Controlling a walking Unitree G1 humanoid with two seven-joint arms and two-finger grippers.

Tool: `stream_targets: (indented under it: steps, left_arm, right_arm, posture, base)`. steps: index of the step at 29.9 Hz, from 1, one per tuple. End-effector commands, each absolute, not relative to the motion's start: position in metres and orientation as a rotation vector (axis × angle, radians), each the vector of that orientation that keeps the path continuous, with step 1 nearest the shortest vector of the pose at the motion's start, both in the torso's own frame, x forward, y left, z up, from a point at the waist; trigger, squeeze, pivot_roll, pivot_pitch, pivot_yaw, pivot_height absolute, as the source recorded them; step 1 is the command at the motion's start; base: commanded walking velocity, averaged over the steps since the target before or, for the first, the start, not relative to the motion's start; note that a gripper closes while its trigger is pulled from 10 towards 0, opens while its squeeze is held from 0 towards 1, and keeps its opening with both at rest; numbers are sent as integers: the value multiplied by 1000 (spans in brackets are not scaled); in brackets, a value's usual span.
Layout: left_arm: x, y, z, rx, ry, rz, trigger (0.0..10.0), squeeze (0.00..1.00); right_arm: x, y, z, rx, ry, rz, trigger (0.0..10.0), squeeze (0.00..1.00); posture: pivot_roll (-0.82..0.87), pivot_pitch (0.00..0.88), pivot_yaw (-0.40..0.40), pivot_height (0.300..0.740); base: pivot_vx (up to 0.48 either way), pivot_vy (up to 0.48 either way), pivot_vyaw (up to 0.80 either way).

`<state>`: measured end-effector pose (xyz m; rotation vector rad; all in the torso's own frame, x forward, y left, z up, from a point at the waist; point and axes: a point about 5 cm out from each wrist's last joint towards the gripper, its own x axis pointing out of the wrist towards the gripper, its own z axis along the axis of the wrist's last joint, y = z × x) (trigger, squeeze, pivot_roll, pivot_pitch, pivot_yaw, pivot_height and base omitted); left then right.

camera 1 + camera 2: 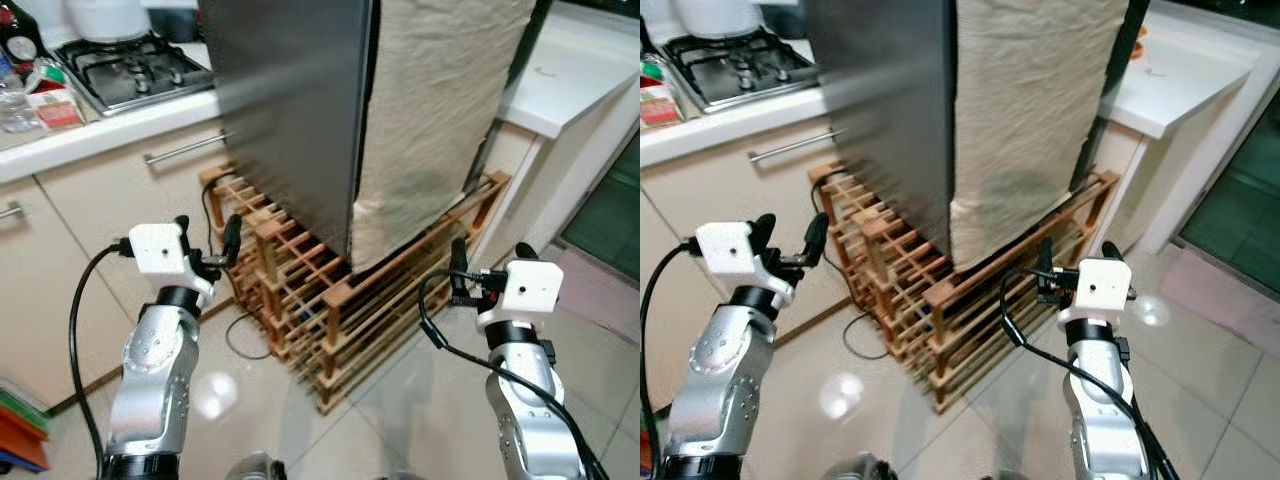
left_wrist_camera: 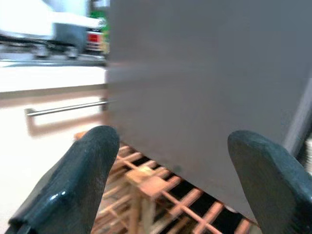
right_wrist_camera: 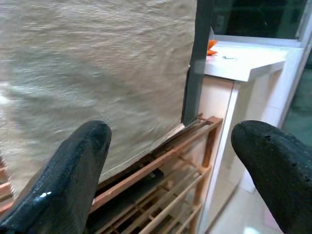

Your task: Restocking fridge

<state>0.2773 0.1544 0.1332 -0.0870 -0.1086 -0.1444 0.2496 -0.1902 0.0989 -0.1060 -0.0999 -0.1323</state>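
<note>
Before the fridge [image 1: 290,110], left end effector [image 1: 207,243] and right end effector [image 1: 490,265] gape empty.

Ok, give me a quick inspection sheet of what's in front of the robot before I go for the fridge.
Surface: glossy tiled floor with light glare.
Job's things: grey fridge, a beige cloth draped over its front; it stands on a wooden slatted rack. Stock items: nothing seen.
Clutter: packets and a bottle on the white counter beside the gas hob.
Grippers: left hand and right hand both raised toward the fridge, fingers open, holding nothing.
Cables: black cable looping along each arm; another cord lies on the floor by the rack.
Surroundings: cream cabinets to the left, a white worktop to the right.
</note>
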Motion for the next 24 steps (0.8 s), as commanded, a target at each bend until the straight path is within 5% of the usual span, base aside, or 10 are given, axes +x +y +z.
stream_targets:
  steps: [1, 24]
  left_arm:
    - [281, 156, 133, -63, -97, -151, 10000, 0]
    - [300, 136, 127, -2, -82, -324, 10000, 0]
  right_arm:
    - [252, -189, 101, -106, -104, -133, 10000, 0]
    - [252, -190, 92, -109, -95, -143, 10000, 0]
  posture:
    - [-22, 0, -11, 707]
    - [-51, 0, 5, 703]
  base:
    - [0, 0, -644]
    - [0, 0, -623]
